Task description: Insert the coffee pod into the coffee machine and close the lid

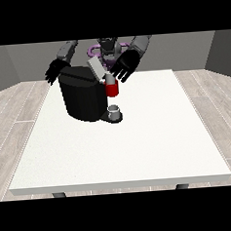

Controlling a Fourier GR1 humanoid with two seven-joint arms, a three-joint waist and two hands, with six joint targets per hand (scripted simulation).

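The robot hand at the view's right was at the grey pod beside the coffee machine's raised lid. The other robot hand hung relaxed behind the machine.

The coffee machine is black with a red front part and grey lid; the desk is white, both hands black.

Black coffee machine, lid raised

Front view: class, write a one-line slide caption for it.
Humanoid's hand at the view's right is at the grey pod beside the black coffee machine with raised grey lid on a white table.
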